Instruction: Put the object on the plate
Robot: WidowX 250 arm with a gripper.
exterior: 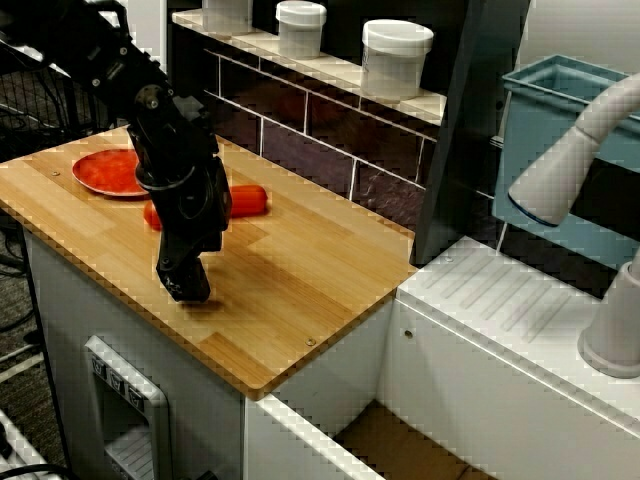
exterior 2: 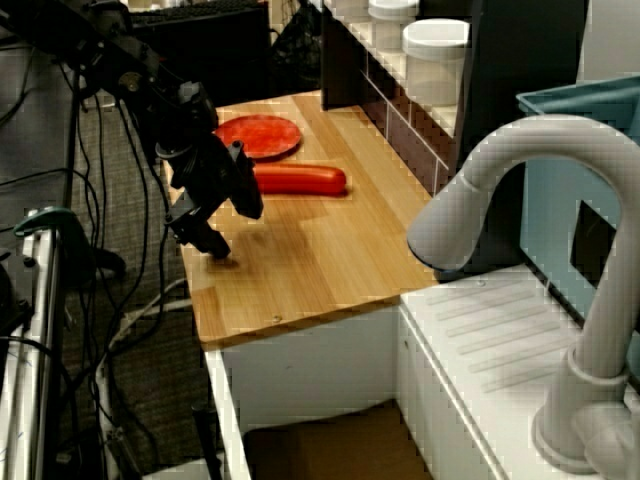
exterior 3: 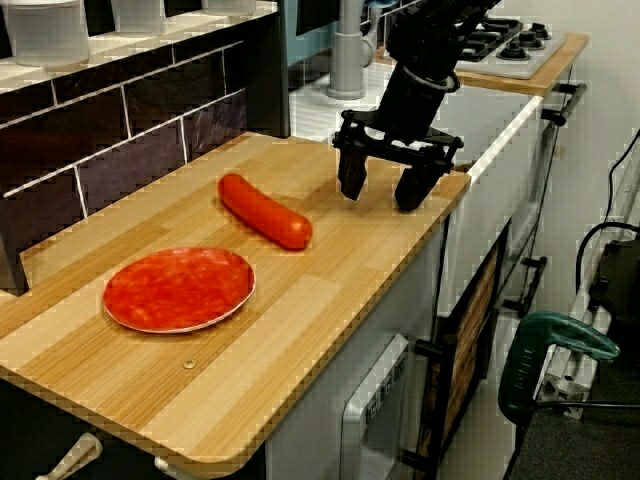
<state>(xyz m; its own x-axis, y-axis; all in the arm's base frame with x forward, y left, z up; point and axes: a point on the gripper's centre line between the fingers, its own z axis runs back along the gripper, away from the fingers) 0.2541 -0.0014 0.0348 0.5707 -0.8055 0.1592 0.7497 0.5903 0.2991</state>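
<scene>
Red and smooth, the object (exterior 3: 264,210) looks like a toy sausage with 2 round ends. It lies flat on the wooden tabletop (exterior 3: 330,290), just beside the plate (exterior 3: 178,289) but not on it. The gripper (exterior 3: 385,187) hangs low over the bare wood, well apart from the object, spread wide and holding nothing.

Things could go wrong from here, I think. The object is round and slick (it may roll away) if 1 finger bumps it first. A squeeze near an end could make it pop out. The plate is thin and flat with a low rim, so a sausage dropped crooked could roll off.
</scene>
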